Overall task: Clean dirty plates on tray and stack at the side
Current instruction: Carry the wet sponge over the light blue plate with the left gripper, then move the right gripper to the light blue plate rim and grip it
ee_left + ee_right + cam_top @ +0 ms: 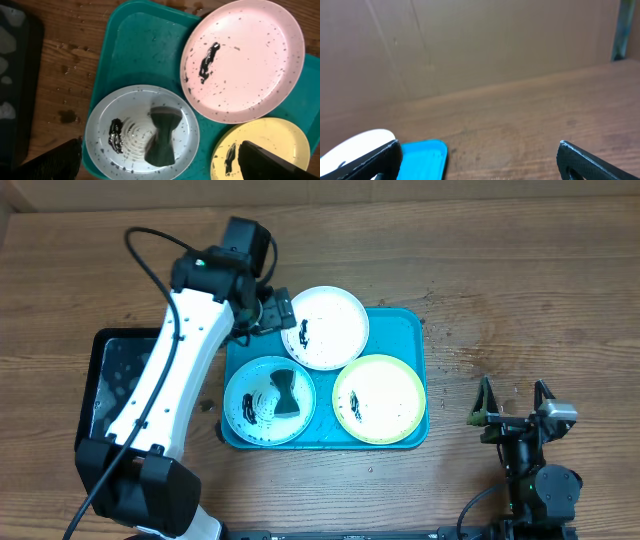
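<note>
Turquoise rectangular plastic tray (400, 325) at table centre holds 3 round smeared plastic plates: white (324, 328) at back, light blue (248, 385) front-left, yellow-green (379, 399) front-right. Dark pinched-waist sponge (162, 135) lies on the blue one. In the left wrist view it sits btwn your left gripper's (283, 312) wide-open fingers, long axis crosswise to their closing line. Right gripper (513, 393), also open, is well off to the right.

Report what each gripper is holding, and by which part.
Nothing. The left gripper and right gripper are both open and empty; the sponge lies loose on the light blue plate.
</note>
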Robot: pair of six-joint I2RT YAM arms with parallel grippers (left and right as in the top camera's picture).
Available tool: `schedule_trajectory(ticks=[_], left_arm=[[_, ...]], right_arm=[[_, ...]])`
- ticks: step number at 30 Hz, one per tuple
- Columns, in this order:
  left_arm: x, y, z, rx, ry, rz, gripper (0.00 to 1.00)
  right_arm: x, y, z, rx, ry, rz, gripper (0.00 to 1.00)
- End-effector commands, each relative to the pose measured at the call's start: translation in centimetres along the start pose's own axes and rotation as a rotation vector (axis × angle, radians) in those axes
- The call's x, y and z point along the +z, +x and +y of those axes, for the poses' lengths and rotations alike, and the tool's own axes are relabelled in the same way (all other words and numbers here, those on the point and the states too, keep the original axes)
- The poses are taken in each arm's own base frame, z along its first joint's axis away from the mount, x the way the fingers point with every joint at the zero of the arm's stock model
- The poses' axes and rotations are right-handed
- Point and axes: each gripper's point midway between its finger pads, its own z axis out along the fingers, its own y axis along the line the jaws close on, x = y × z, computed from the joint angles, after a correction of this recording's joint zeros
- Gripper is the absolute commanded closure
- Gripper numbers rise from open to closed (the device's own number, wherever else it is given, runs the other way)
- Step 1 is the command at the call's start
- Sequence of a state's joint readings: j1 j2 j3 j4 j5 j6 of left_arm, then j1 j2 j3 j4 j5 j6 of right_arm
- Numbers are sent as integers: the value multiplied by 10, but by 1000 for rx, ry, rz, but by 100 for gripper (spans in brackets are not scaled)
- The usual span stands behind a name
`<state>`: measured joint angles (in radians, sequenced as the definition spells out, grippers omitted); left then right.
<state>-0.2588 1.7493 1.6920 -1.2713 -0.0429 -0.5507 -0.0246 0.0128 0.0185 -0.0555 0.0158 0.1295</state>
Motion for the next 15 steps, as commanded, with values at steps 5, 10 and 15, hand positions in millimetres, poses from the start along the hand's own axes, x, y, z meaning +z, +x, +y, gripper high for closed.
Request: schedule_trajectory(ticks=[5,10,15], left_arm=[[-6,-9,11,-38,-25,-33,0],[-6,-19,11,-59,6,-60,0],[-6,-24,17,-78,5,-67,0]], right_arm=[[-7,-38,36,137,-207,-143,0],[-53,-116,89,73,-528,-451,0],[-67,-158,106,-58,-539,-423,0]])
